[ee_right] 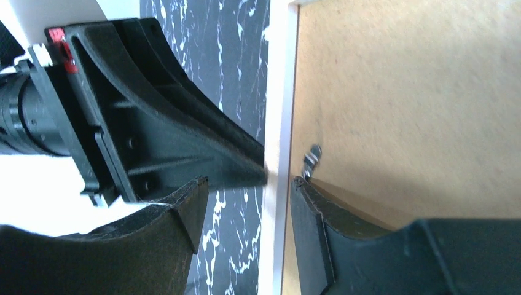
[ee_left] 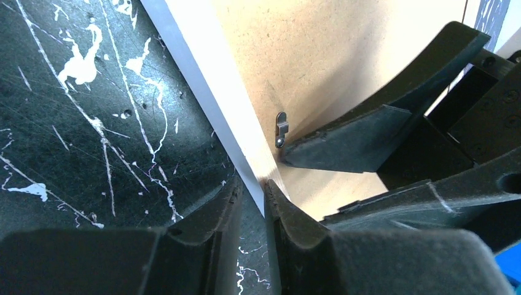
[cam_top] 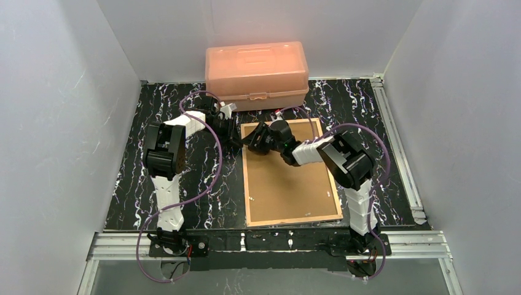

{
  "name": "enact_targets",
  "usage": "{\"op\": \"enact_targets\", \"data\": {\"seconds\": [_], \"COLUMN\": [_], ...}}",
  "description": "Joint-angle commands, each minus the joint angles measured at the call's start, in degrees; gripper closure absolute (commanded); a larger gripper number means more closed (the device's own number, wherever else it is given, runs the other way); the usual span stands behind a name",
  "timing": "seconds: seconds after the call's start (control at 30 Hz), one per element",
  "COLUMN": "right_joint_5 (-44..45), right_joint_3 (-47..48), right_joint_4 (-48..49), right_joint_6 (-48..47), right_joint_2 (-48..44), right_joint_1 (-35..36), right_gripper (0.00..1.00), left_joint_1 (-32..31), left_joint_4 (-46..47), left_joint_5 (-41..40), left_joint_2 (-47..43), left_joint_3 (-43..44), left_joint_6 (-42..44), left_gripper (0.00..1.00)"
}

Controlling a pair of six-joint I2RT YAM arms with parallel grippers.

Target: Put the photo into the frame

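The frame (cam_top: 245, 184) lies face down on the table, tan rails up, with the brown backing board (cam_top: 289, 184) seated in it. The photo is not in view. My left gripper (cam_top: 233, 136) is at the frame's left rail near the far corner. In the left wrist view it (ee_left: 253, 190) is closed down on the white rail (ee_left: 203, 80). My right gripper (cam_top: 255, 140) is open and just inside the same rail (ee_right: 279, 92); in its wrist view (ee_right: 249, 184) one fingertip (ee_right: 301, 187) rests by a small metal turn tab (ee_right: 311, 160) on the board (ee_right: 418, 92).
An orange plastic box (cam_top: 257, 74) stands shut at the back, just behind the frame. The black marbled table (cam_top: 166, 104) is walled in white on three sides. Metal rails (cam_top: 399, 153) run along the right and near edges. The two grippers are almost touching.
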Motion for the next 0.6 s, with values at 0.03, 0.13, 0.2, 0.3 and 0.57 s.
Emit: {"op": "enact_targets", "data": {"seconds": [0.03,0.13,0.2,0.3,0.57], "right_joint_5": [1.23,0.63,0.35,-0.22,-1.19], "right_joint_3": [-4.14,-4.5,-4.21,-3.36,-1.27], "right_joint_4": [0.47,0.02,-0.02,0.43,0.0], "right_joint_6": [-2.47,-2.55,-2.41,-1.66,-0.5], "right_joint_2": [-7.44,-7.11,-6.3,-4.44,-1.27], "right_joint_1": [-1.99,-2.4,-2.45,-2.4,-2.37], "right_gripper": [0.4,0.4,0.39,0.39,0.39], "left_joint_1": [0.65,0.66,0.65,0.65,0.65], "left_joint_4": [-2.12,-2.17,-2.11,-1.99,-1.79], "left_joint_5": [-2.08,-2.09,-2.1,-1.94,-1.84], "left_joint_2": [-2.69,-2.72,-2.7,-2.29,-1.96], "left_joint_3": [-1.49,-1.49,-1.49,-1.5,-1.46], "left_joint_6": [1.8,1.92,1.84,1.65,1.67], "left_gripper": [0.83,0.83,0.83,0.83,0.84]}}
